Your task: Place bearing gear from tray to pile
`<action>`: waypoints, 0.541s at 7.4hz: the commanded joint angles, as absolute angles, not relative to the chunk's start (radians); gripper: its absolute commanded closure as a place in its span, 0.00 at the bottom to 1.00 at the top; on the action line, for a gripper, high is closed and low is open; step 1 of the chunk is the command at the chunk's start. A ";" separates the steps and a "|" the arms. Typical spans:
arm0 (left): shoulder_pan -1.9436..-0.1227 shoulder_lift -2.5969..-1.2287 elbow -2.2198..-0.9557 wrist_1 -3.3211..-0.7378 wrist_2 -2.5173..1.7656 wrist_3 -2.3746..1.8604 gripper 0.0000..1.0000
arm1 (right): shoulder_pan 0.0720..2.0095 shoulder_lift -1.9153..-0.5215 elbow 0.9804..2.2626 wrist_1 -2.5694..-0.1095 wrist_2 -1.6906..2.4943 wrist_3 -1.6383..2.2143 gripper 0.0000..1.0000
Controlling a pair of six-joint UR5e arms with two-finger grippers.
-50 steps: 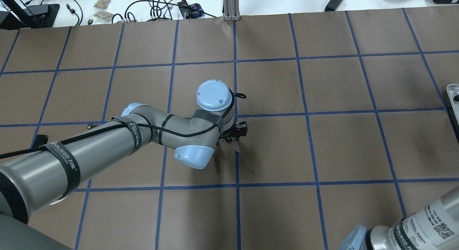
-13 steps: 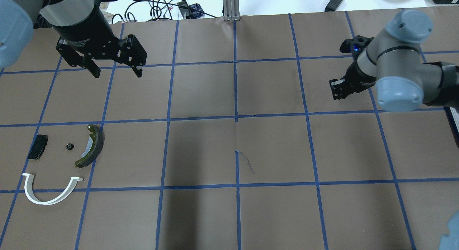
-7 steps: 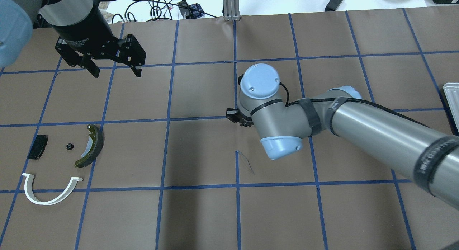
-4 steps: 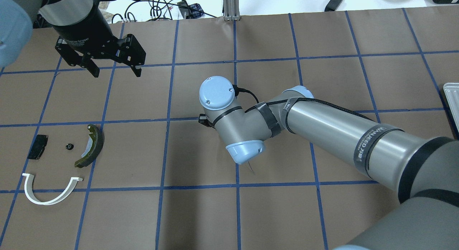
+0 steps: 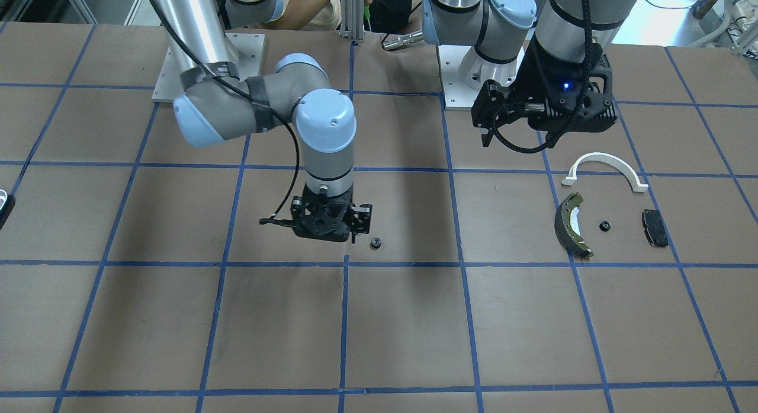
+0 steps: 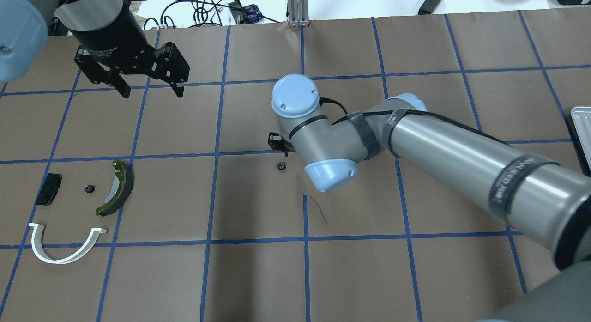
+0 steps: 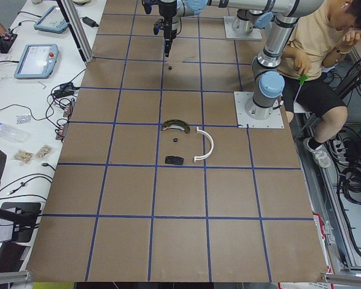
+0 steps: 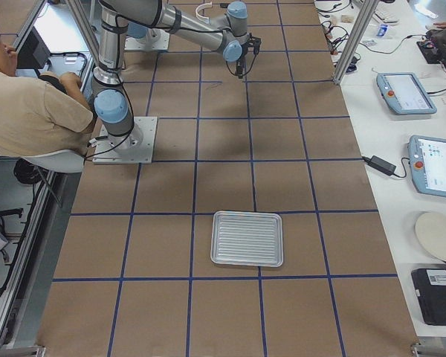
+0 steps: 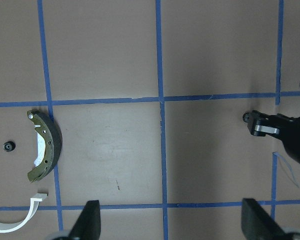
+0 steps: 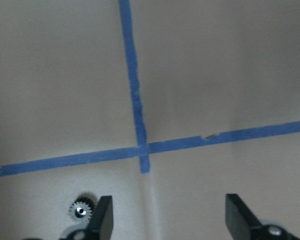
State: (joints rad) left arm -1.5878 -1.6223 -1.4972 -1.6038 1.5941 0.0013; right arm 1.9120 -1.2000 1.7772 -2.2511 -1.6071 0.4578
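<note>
A small black bearing gear [image 6: 280, 165] lies loose on the brown paper near the table's middle, also in the front view [image 5: 375, 243]. My right gripper [image 5: 327, 229] hangs just beside and above it, open and empty; its wrist view [image 10: 170, 220] shows the gear [image 10: 81, 210] by one finger. The pile sits far to my left: a white half-ring arch [image 6: 55, 261], a brake shoe [image 6: 117, 188], a black pad [image 6: 49, 189] and a second small gear [image 6: 89, 189]. My left gripper [image 6: 150, 88] is open and empty, high behind the pile.
The metal tray [image 8: 247, 238] lies at my far right and holds nothing; only its edge [image 6: 581, 123] shows overhead. Blue tape lines grid the paper. Cables and devices lie beyond the far edge. An operator [image 7: 316, 54] sits behind the robot bases.
My right arm swept in from the right to the table's middle, then drew back a little. The gear now lies on the paper there. The left gripper rose high and moved sideways.
</note>
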 commanded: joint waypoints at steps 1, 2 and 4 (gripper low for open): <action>-1.656 -1.724 -1.589 -1.443 1.574 -0.076 0.00 | 1.702 -1.337 1.764 -2.078 -1.586 0.242 0.00; -1.733 -1.774 -1.673 -1.276 1.575 -0.160 0.00 | 1.628 -1.382 1.728 -2.010 -1.586 0.144 0.00; -1.848 -1.877 -1.858 -0.953 1.574 -0.341 0.00 | 1.571 -1.429 1.587 -1.814 -1.594 0.023 0.00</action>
